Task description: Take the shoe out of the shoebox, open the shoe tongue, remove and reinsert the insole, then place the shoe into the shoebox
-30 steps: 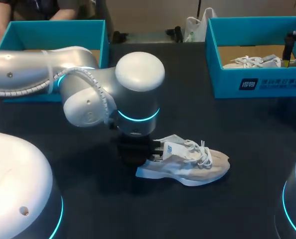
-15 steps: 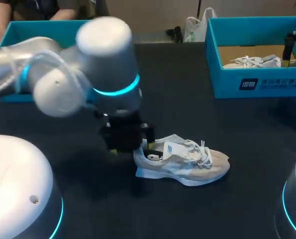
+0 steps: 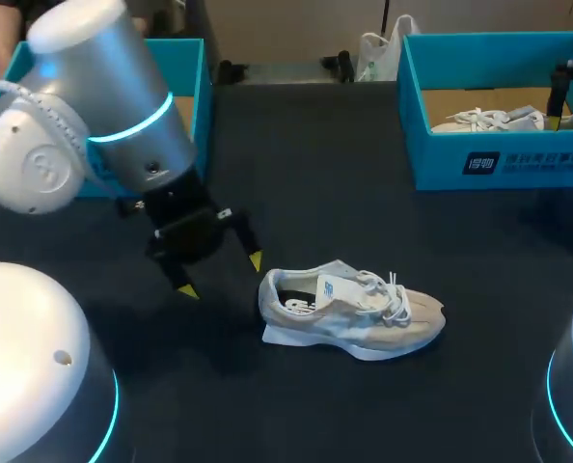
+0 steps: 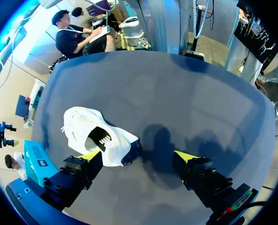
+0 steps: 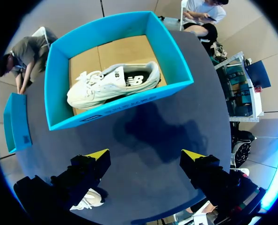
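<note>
Seen from above, our left fingers (image 3: 256, 260) hang spread apart and empty just beside the heel of the shoe (image 3: 354, 313). The shoe stands on its sole on the dark desk (image 3: 364, 203), toe toward our right, well apart from the teal shoebox (image 3: 499, 159). It is pale beige with loose white laces and a raised tongue. The head view and the left wrist view look down into its open collar. Only the right wrist view, with our right fingers (image 5: 98, 153) wide apart and holding nothing, shows a second shoe (image 5: 113, 84) lying whole inside that shoebox.
</note>
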Motion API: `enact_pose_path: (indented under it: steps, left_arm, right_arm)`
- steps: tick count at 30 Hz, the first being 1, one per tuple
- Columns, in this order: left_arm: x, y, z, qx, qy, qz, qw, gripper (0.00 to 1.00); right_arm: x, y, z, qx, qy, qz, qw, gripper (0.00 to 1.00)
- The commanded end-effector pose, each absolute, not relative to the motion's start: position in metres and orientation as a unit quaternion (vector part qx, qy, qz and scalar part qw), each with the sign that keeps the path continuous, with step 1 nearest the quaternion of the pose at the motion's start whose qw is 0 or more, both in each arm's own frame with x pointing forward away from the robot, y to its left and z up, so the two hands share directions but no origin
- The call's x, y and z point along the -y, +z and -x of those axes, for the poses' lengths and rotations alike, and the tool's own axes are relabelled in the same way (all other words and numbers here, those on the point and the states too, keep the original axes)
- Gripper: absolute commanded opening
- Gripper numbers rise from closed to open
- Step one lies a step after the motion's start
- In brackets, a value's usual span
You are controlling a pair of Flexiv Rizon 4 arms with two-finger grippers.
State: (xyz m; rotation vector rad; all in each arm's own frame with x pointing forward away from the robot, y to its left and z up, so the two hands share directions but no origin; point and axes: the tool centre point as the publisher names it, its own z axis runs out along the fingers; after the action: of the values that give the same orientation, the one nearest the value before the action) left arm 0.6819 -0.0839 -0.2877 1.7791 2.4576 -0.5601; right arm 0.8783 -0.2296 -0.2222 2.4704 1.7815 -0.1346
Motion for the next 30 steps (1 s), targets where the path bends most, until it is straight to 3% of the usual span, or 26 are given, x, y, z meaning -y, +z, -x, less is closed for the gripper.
enact_pose_path:
  steps: [1, 6, 9, 19, 25, 30]
  left_arm:
    - [0.068, -0.3, -0.682, -0.84, -0.222, -0.488, 0.078, 1.0]
    - [0.045, -0.31, -0.686, -0.875, -0.338, -0.338, 0.071, 1.0]
    - [0.034, -0.308, -0.695, -0.892, -0.401, -0.206, 0.028, 1.0]
    - [0.034, -0.308, -0.695, -0.892, -0.401, -0.206, 0.028, 1.0]
    - [0.034, -0.33, -0.688, -0.855, -0.506, -0.103, 0.048, 1.0]
    - [0.035, -0.336, -0.688, -0.867, -0.493, -0.061, 0.04, 1.0]
  right_arm:
    - [0.229, -0.222, -0.878, -0.584, -0.044, -0.809, 0.047, 1.0]
    - [0.229, -0.222, -0.878, -0.584, -0.044, -0.809, 0.047, 1.0]
    - [0.229, -0.222, -0.878, -0.584, -0.044, -0.809, 0.047, 1.0]
    - [0.229, -0.222, -0.878, -0.584, -0.044, -0.809, 0.047, 1.0]
    - [0.229, -0.222, -0.878, -0.584, -0.044, -0.809, 0.047, 1.0]
    - [0.229, -0.222, -0.878, -0.584, -0.044, -0.809, 0.047, 1.0]
